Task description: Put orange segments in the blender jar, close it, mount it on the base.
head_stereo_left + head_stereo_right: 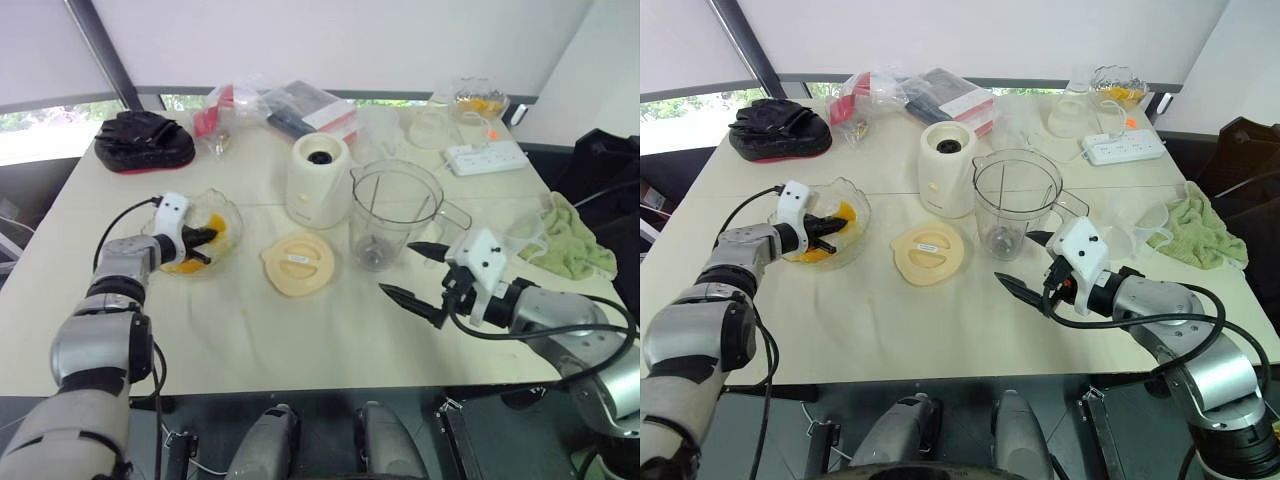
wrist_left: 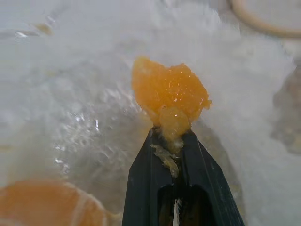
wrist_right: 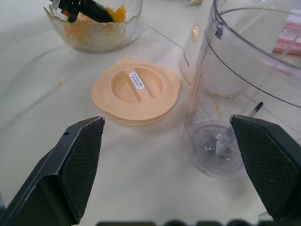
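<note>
Orange segment (image 2: 169,92) pinched by left claw (image 1: 203,240) over crinkled bowl (image 1: 228,212). Right claw (image 3: 169,165) spread wide, empty, near blender jar (image 1: 392,212) on worktop (image 1: 300,330). Risk: soft pulp squeezed by tips, piece dropped before jar is reached.

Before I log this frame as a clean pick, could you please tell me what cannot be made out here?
- How many orange segments remain: head views, the left gripper and the crinkled bowl wall hide them.
- Lid label text: too small.
</note>
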`<action>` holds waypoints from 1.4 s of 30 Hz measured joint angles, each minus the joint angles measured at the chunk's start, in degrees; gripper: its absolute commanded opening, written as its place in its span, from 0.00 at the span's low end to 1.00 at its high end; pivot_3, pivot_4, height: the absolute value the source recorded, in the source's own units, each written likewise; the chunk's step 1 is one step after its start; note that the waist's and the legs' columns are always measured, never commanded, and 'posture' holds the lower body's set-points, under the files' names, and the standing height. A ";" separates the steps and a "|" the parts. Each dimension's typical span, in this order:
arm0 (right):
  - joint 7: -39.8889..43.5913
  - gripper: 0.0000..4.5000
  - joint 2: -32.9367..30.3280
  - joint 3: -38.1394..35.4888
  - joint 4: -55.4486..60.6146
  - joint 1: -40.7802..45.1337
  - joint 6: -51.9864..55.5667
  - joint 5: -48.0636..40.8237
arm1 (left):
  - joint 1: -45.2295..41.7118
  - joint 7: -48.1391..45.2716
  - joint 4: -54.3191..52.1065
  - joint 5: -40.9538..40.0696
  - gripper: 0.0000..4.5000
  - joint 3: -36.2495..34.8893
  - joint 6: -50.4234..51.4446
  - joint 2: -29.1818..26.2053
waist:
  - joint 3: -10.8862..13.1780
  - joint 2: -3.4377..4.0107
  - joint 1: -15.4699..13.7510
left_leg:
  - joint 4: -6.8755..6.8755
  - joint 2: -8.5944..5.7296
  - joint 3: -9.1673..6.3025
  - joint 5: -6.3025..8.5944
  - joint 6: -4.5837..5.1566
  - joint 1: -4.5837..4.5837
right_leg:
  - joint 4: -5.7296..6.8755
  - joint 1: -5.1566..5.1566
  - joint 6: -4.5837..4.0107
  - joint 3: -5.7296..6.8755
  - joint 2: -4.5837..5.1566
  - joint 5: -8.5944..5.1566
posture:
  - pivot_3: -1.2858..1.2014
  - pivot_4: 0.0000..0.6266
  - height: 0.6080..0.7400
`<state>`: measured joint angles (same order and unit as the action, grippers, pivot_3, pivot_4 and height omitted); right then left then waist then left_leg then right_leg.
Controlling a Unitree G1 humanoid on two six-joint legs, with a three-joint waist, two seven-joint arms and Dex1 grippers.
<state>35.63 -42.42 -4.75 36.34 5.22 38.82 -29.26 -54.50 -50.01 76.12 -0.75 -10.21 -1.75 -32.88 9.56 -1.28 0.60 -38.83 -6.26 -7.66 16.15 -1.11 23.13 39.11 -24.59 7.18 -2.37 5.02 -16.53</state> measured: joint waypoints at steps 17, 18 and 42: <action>1.98 1.00 0.01 0.05 -1.19 0.39 -0.42 0.47 | -1.22 -11.18 -19.97 -12.34 0.00 -4.57 5.58 -1.70 | 0.00 0.00 0.06 | -0.06 0.02 -0.05 0.00 0.00 0.07 | 0.00 -0.01 0.00 0.01 0.03 0.00 | 0.52 0.24 1.00; 1.98 1.00 0.01 -0.01 -1.19 0.24 -0.42 0.49 | -2.16 -11.33 -21.75 -12.78 0.00 -4.53 6.94 -1.54 | 0.00 -0.01 0.02 | -0.06 0.02 -0.06 0.00 0.00 0.07 | 0.00 -0.01 0.00 0.01 0.03 0.00 | 0.52 0.24 1.00; -8.73 1.00 5.32 -4.19 8.79 -13.68 0.10 2.08 | -35.83 -24.22 -3.62 -7.01 0.00 7.86 -2.15 24.26 | 0.04 -0.05 0.32 | -0.24 -0.07 -0.14 0.03 0.05 0.21 | 0.00 -0.02 0.04 0.16 -0.04 -0.01 | 0.52 0.24 1.00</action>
<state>26.90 -37.10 -8.94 45.13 -8.46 38.91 -27.19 -90.34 -74.23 72.50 -7.77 -2.35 -3.90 -8.62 9.59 -1.33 0.92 -39.07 -6.33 -7.80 16.18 -1.06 23.34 39.12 -24.61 7.22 -2.21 4.98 -16.54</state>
